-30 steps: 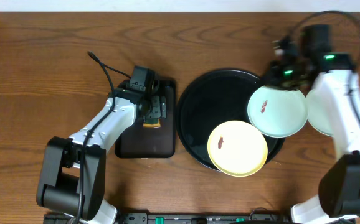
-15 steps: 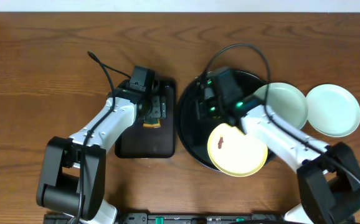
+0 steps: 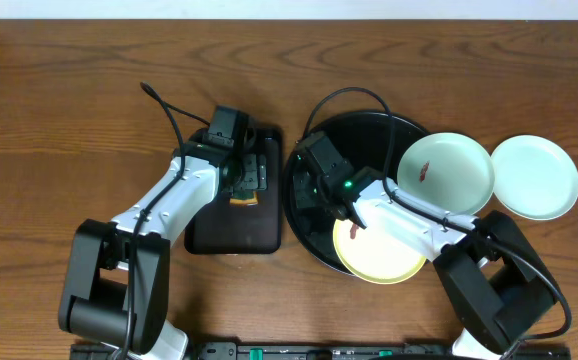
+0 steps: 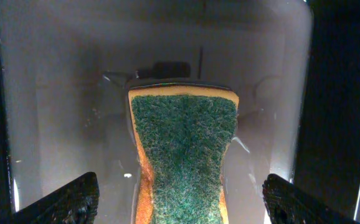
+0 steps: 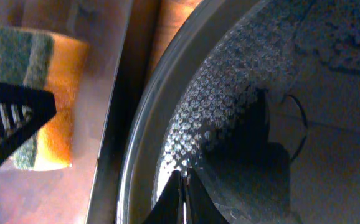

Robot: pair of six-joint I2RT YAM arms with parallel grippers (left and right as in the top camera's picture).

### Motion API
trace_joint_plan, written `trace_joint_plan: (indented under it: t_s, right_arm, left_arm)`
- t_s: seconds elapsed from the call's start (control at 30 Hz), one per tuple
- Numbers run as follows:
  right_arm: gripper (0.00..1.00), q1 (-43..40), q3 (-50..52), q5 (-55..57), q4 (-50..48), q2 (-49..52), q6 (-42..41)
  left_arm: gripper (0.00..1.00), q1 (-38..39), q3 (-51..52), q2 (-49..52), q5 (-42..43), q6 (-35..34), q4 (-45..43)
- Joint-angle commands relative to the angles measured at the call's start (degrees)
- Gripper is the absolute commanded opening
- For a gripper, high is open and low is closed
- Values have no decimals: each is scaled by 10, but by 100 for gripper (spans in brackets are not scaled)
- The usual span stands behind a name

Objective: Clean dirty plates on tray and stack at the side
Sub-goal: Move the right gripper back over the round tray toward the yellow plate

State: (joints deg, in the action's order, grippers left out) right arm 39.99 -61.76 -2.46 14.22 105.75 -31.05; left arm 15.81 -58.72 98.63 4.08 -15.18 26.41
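The round black tray [image 3: 369, 140] sits mid-table. A pale yellow plate [image 3: 384, 255] with a brown smear lies on its near edge. A mint plate [image 3: 449, 175] with a smear rests over the tray's right rim. The other mint plate [image 3: 536, 177] lies on the table to the right. My right gripper [image 3: 307, 192] hangs shut and empty over the tray's left side; in the right wrist view its tips [image 5: 183, 193] meet above the dimpled tray floor [image 5: 242, 93]. My left gripper [image 4: 180, 205] stands open astride a green-topped orange sponge [image 4: 183, 155].
The sponge [image 3: 246, 197] lies in a small black rectangular tray [image 3: 234, 235] left of the round tray, under my left gripper [image 3: 242, 172]. The right wrist view shows that sponge [image 5: 43, 93] beyond the round tray's rim [image 5: 136, 137]. A cable [image 3: 164, 110] trails behind the left arm.
My right arm has swung from the far right, by the smeared mint plate, across to the tray's left side. The plates and the left arm have stayed put.
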Motion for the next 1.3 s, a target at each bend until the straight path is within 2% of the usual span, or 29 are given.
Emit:
trace_joint_plan:
  t_s: [0.0,0.3,0.5,1.07,1.1,1.17,1.27]
  right_arm:
    - [1,-1,1,4,-4,13,-36]
    - [1,1,1,-52,-32,60,-83]
    - [1,0,1,-113,-66,68,-76]
    - [1,-3,0,-150,-88,65,-38]
    - [2,-7,0,-149,-86,61,-33]
    - [11,-17,-1,-147,-81,47,-21]
    - [17,-43,-13,-124,-23,-2,4]
  left_arm:
    - [85,-1,4,4,-7,1,0]
    - [85,-1,4,4,-7,1,0]
    - [85,-1,4,4,-7,1,0]
    - [85,-1,4,4,-7,1,0]
    - [85,-1,4,4,-7,1,0]
    - [85,-1,4,4,-7,1,0]
    - [85,-1,4,4,-7,1,0]
